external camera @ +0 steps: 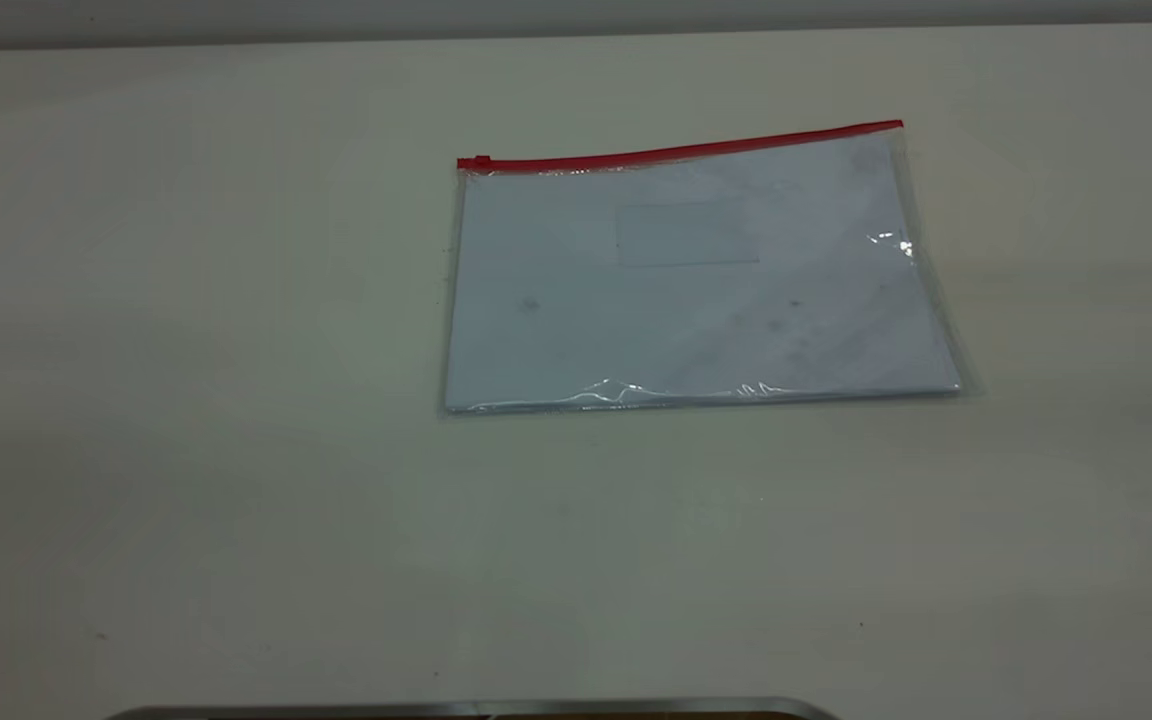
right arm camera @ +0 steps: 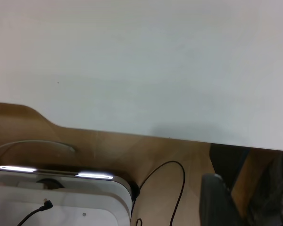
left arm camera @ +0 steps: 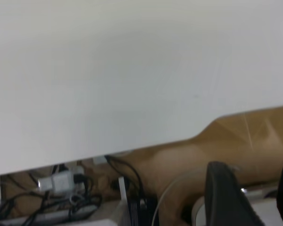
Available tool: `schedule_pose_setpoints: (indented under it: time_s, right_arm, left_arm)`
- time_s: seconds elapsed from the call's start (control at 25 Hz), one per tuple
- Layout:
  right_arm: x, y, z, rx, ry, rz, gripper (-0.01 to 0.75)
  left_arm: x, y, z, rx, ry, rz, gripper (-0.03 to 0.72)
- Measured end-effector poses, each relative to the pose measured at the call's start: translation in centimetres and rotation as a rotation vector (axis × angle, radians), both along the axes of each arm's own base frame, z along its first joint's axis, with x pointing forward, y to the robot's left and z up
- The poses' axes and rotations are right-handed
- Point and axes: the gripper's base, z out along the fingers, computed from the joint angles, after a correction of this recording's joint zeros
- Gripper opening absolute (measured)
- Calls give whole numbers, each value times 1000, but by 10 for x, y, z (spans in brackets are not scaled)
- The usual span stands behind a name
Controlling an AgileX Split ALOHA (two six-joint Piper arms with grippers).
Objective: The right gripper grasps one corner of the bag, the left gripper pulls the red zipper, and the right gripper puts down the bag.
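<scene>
Currently no task step begun. Left hand (left arm camera: 247,197) absent from the exterior view; seen only in the left wrist view, parked off the edge of the surface (external camera: 236,500) above a tangle of cables (left arm camera: 61,195), two dark fingers apart with nothing between them.

Bag (external camera: 696,280) lying flat on the surface, right of centre and toward the far side, untouched, white sheets inside and a label pocket (external camera: 688,235) on its face. Red zipper (external camera: 681,152) running along the far long edge, slider tab (external camera: 480,162) sitting at the left end. Whether the zipper is closed or open: not determinable. Corner of the bag (external camera: 896,130) at the right end of the red strip, flat against the surface.

Right hand (right arm camera: 247,200) likewise missing from the exterior view; visible only in the right wrist view, off the surface edge above a white unit (right arm camera: 61,197) and a black cord (right arm camera: 172,183). Dark fingers at the frame edge; part open; nothing seen held.

Judged stage: start, grasp of the corner pending. Next move calls for bringing the right hand well across to the right far corner, then pinching thin film lying flat, likely needing a low, angled approach to get a finger under the edge. Slider pull reserved for the left hand afterwards, starting from the left end.
</scene>
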Motion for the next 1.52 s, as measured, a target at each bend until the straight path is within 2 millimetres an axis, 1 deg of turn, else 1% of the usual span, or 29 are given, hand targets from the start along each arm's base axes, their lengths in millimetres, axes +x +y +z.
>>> schedule_pose_setpoints:
  time_s: [0.28,0.64,0.8,0.96,1.16,1.24,1.36,1.52]
  right_arm:
    - [-3,0,-1,-1,32,0,373]
    - [-5,-1,0,0,19,-3,373]
    - [-21,-4,8,16,-98,-56,373]
    - [-49,-6,16,25,-281,-73,373]
    - [-82,-7,17,36,-489,-71,373]
    - [-89,-7,17,38,-525,-70,373]
    - [-90,-7,16,38,-524,-70,373]
    - [-90,-7,16,38,-523,-70,373]
  left_arm:
    - [-12,1,2,-10,-88,0,338]
    - [-13,2,2,-11,-99,0,337]
    - [-15,2,2,-13,-111,0,337]
    - [-20,2,3,-16,-150,13,337]
    - [-29,3,3,-18,-214,55,337]
    - [-35,4,2,-22,-256,58,337]
    - [-43,4,2,-25,-308,64,337]
    - [-44,4,1,-21,-310,87,337]
